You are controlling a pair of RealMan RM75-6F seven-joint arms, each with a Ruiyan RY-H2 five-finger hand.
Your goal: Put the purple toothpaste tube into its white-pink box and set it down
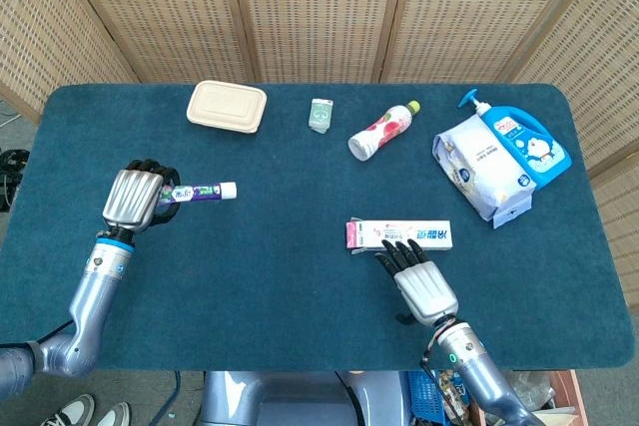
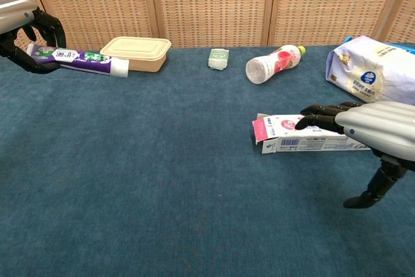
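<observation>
My left hand [image 1: 136, 197] [image 2: 26, 30] grips the tail end of the purple toothpaste tube [image 1: 200, 191] [image 2: 81, 61], holding it level above the left of the table with its white cap pointing right. The white-pink box [image 1: 399, 234] [image 2: 305, 135] lies flat at centre right, its pink flap end open to the left. My right hand [image 1: 417, 279] [image 2: 373, 129] hovers over the box with fingers spread, fingertips [image 2: 308, 120] above its top face and the thumb hanging below. It holds nothing.
Along the far edge lie a beige lidded container [image 1: 227, 106], a small green packet [image 1: 319, 114] and a tipped bottle [image 1: 382, 131]. A white bag [image 1: 479, 167] and a blue pump bottle [image 1: 524, 142] sit at the far right.
</observation>
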